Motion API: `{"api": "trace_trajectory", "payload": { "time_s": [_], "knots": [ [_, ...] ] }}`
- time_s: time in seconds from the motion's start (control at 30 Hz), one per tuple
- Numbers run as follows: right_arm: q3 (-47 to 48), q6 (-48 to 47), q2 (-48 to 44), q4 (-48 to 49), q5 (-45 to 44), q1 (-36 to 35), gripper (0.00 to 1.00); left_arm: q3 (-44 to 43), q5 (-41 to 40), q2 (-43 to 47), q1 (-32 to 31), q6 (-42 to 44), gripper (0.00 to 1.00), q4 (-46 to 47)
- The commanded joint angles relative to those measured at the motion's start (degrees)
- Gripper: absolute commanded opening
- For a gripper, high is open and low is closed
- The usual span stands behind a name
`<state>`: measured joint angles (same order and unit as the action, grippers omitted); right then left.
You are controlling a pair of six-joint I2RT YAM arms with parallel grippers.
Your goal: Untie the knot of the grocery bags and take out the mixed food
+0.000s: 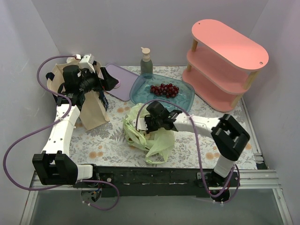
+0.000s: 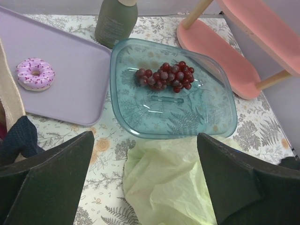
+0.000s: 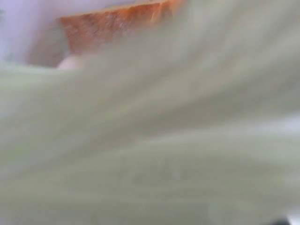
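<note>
The pale-green plastic bag [image 1: 159,138] lies crumpled at the table's middle front. My right gripper [image 1: 146,123] is pushed into its top, fingers hidden by plastic. The right wrist view is filled with blurred green plastic [image 3: 150,140], with something orange [image 3: 117,23] behind it. I can make out no knot. My left gripper [image 1: 112,80] is open and empty, held up beside the beige canvas tote [image 1: 93,110]; its wrist view looks down on the bag [image 2: 173,183]. Dark red grapes [image 1: 164,89] lie in the clear blue tray [image 1: 187,98], also in the left wrist view [image 2: 166,77].
A lilac tray [image 1: 123,84] holds a pink sprinkled doughnut [image 2: 35,73]. A grey-green pump bottle [image 1: 146,63] stands behind the trays. A pink three-tier shelf [image 1: 225,61] fills the back right. The tote's navy handle [image 2: 18,138] hangs by my left finger.
</note>
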<state>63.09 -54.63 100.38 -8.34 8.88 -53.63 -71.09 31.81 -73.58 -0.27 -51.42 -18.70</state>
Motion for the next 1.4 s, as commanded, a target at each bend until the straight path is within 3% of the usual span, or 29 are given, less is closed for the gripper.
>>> {"api": "trace_trajectory", "payload": {
  "time_s": [0.0,0.13,0.27,0.5,0.63,0.83,1.0,1.1,1.23,1.37],
  "knots": [
    [0.54,-1.71,-10.89,-15.55,5.17,0.45,0.01,1.57,2.19,1.42,0.1,-0.35,0.91,1.38],
    [-1.13,-0.57,-17.57,-22.23,9.57,0.71,0.01,1.39,3.78,0.55,0.1,-1.84,0.9,2.79],
    [1.42,-1.35,-18.02,-31.55,15.63,4.75,0.01,0.87,5.45,-0.07,0.1,-2.28,0.9,3.76],
    [13.54,-0.49,-22.41,-43.43,21.87,8.01,0.01,1.04,17.48,0.54,-0.34,-0.36,0.89,6.13],
    [17.68,8.03,-24.18,-39.14,25.82,10.2,0.01,1.04,21.88,1.42,-0.96,2.28,0.88,6.48],
    [13.03,28.31,-23.21,-23.49,26.79,12.31,0.01,-1.85,26.45,2.3,-2.79,7.28,0.89,6.13],
    [13.37,33.8,-23.47,-21.63,30.75,15.48,0.01,-5.11,28.65,2.13,-7.36,19.23,0.89,-2.57],
    [13.2,33.71,-22.42,-24.17,27.08,16.01,0.01,-7.03,29.62,-0.93,-12.1,16.62,0.9,-0.81],
    [7.77,37.66,-22.95,-22.61,24.51,18.37,0.01,-9.68,25.86,-4.46,-23.16,23.08,0.88,-5.98],
    [5.21,39.43,-24.17,-20.59,29.26,19.79,0.01,-4.59,9.73,-3.85,-27.93,27.33,0.89,-5.3]
  ]
}}
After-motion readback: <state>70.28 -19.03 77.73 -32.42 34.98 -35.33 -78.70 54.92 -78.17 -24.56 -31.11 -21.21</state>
